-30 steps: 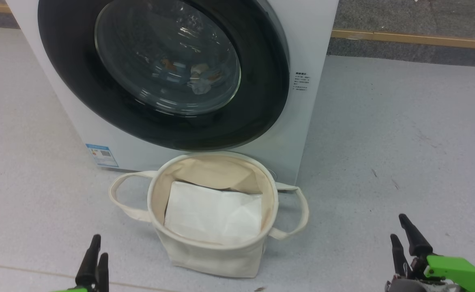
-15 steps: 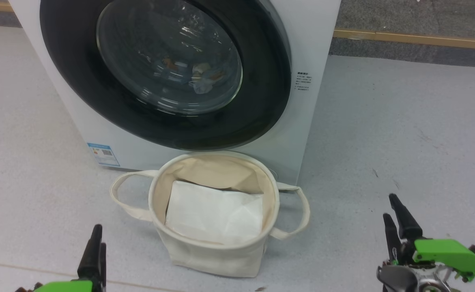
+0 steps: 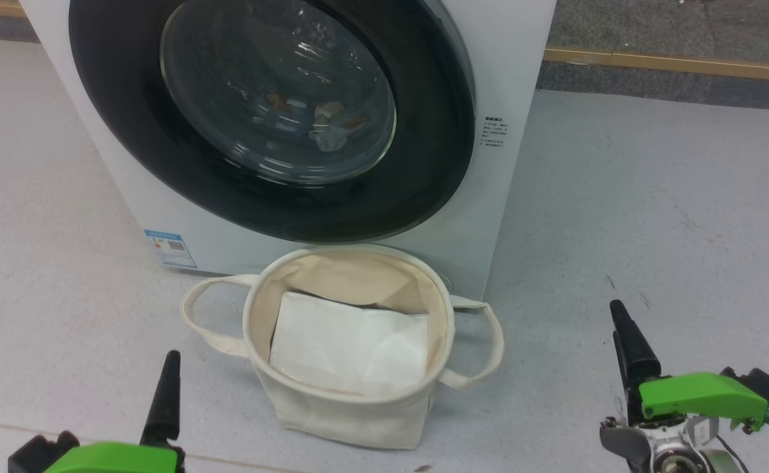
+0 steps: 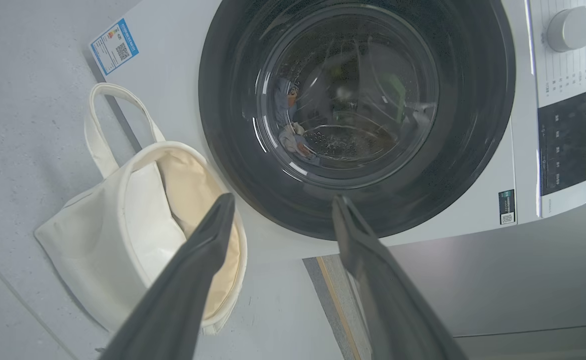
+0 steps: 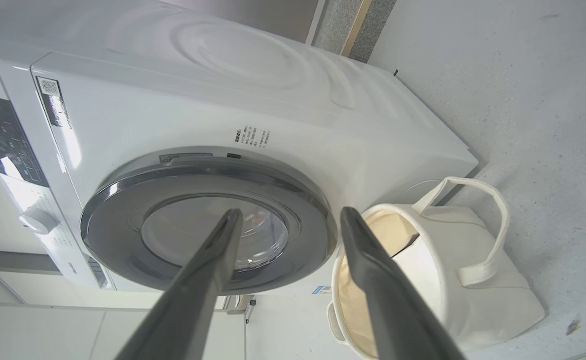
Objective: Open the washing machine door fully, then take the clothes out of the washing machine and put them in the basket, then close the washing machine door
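Head view: washing machine door (image 3: 423, 164) shut on the washing machine (image 3: 509, 59), clothes (image 3: 328, 128) inside behind the glass. Basket (image 3: 351, 414) on the floor (image 3: 653, 197) just in front, w/ a white folded sheet (image 3: 351, 348) in it. Left gripper (image 3: 171, 358) low left, right gripper (image 3: 617, 312) low right — both apart from basket & door.
Left wrist view: fingers (image 4: 207, 240) spread wide, holding nothing.
Right wrist view: same — spread, empty.

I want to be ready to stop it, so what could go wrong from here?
The basket stands close against the washer, just under the shut door, so the door might brush it swinging open.
Its loop handles stick out near the open left hand and right hand, which could snag one and tip it.
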